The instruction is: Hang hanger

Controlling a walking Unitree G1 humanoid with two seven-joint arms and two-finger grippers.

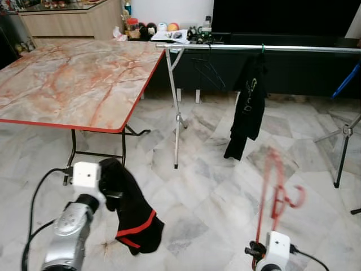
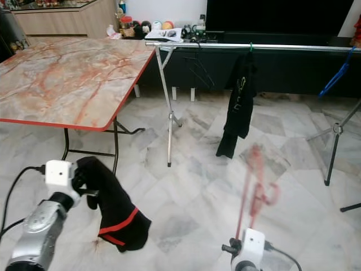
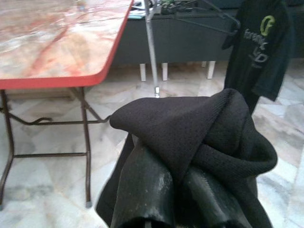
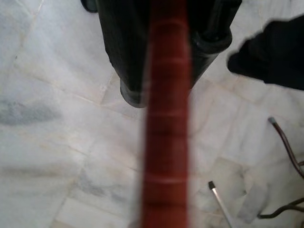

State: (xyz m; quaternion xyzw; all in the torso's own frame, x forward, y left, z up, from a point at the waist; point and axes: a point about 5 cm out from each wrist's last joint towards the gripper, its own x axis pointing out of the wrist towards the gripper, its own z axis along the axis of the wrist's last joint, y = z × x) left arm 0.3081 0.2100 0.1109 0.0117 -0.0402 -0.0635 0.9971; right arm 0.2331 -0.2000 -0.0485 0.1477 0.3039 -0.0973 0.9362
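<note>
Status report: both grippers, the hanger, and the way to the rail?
Left gripper shut on black garment. Right gripper shut on red hanger, held upright, blurred. Clothes rail ahead, black shirt hanging on it. Marble table to the left.

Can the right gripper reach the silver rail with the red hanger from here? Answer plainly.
Probably not yet. The right gripper holds the red hanger low, and the silver rail stands well ahead across open floor; nothing blocks the way.

Even, bright daylight fills the room, with soft glare on the marble floor (image 1: 214,197). The red hanger (image 1: 276,192) is motion-blurred, and smeared out of focus in the right wrist view.
</note>
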